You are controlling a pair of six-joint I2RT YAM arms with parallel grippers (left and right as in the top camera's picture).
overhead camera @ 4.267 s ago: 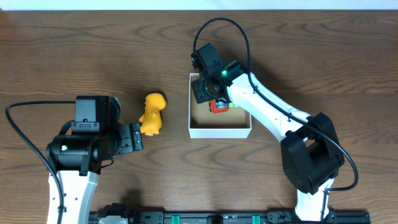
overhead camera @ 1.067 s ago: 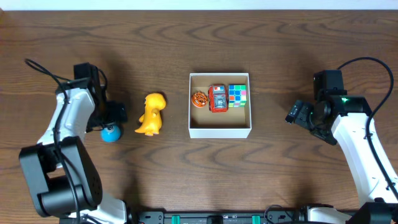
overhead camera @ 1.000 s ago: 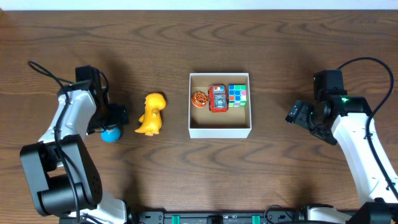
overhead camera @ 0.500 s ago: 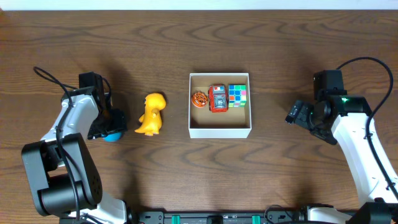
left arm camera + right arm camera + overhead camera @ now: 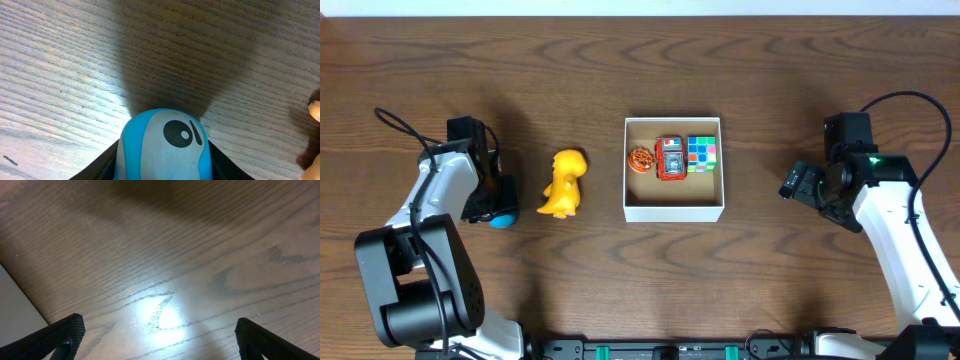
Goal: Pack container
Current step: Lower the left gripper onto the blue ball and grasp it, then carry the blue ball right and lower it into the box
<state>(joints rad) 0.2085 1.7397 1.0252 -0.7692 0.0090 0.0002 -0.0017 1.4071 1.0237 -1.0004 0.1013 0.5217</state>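
Note:
The container [image 5: 673, 212] is a white square box, brown inside, at the table's middle. It holds an orange round toy [image 5: 640, 159], a red toy [image 5: 670, 158] and a colour cube [image 5: 702, 153]. A yellow figure [image 5: 563, 183] lies on the table to its left. Further left, my left gripper [image 5: 492, 205] stands over a small blue toy [image 5: 501, 219], mostly hiding it. In the left wrist view the blue and grey toy [image 5: 162, 147] fills the gap, both black fingers against its sides. My right gripper [image 5: 798, 185] hangs open and empty right of the container, fingers [image 5: 65, 335] wide apart.
The table's white far edge [image 5: 640, 6] runs along the top. A sliver of the yellow figure [image 5: 315, 110] shows at the right edge of the left wrist view. The container's white wall [image 5: 15, 310] shows at the left of the right wrist view.
My left gripper has come down over the blue toy and its fingers have drawn in against the toy's sides. The right arm has moved away to the right of the container.

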